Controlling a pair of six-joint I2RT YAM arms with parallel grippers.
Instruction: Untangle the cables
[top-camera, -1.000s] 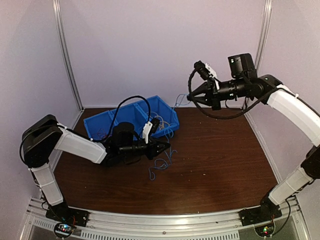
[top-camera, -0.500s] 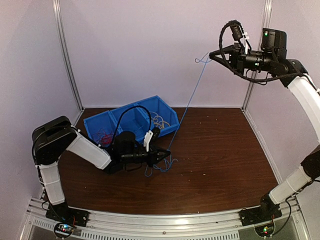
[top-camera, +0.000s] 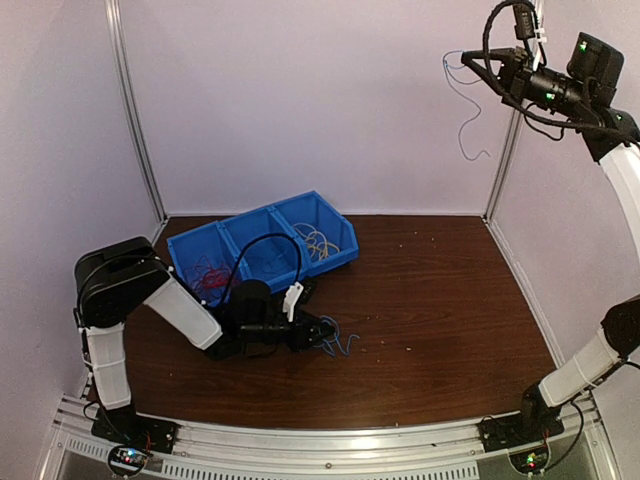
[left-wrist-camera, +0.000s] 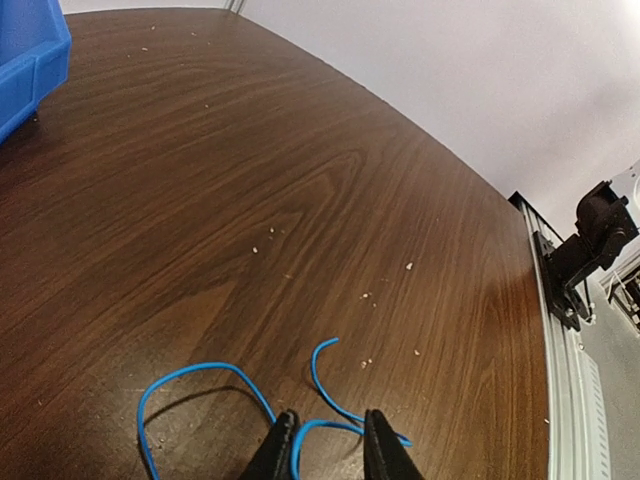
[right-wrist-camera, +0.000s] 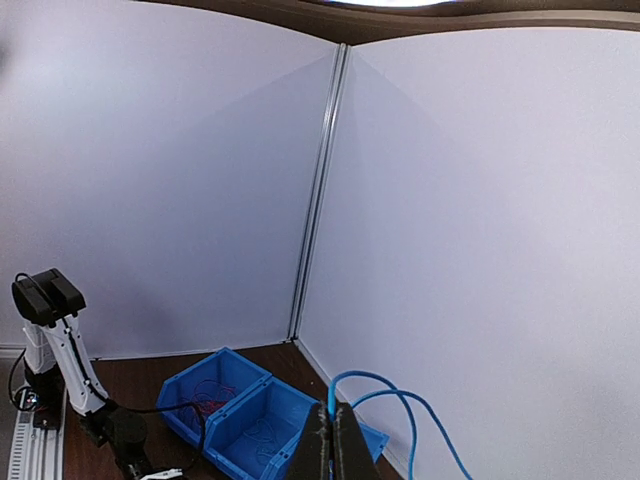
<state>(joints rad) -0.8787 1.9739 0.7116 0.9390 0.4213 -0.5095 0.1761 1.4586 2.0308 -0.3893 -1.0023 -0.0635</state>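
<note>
Counter (top-camera: 440, 300): dark brown wood-grain surface, smooth with a slight sheen, scattered with pale specks (left-wrist-camera: 270, 232).
Bin (top-camera: 335, 262): rigid blue plastic with three compartments side by side, at the far left of the counter.
Red cables (top-camera: 205, 272): a thin, stringy tangle in the bin's left compartment.
Yellow-orange cables (top-camera: 318, 240): fine loops in the bin's right compartment.
Middle compartment: contents too small to make out; the left arm's thick black lead arches over it.
Loose blue cable (left-wrist-camera: 195, 368): a thin, glossy wire lying in open curves on the counter just in front of the bin, with one end curling upward.
Left tool (left-wrist-camera: 328, 430): low over the counter, its black fingers a little apart. The loose blue cable passes through the gap, and nothing looks pinched. The fingers are cut off by the bottom edge of the wrist view.
Hanging blue cable (right-wrist-camera: 372, 374): a thin wire arching out of the right tool and dangling in kinks in front of the wall, well clear of the counter.
Right tool (right-wrist-camera: 333, 410): raised high at the far right corner, fingers pressed together on the hanging blue cable.
Walls (top-camera: 300, 100): flat, matte and pale, joined by slim metal strips.
Hard to see: from above, the left tool's tips merge with the dark wrist.
</note>
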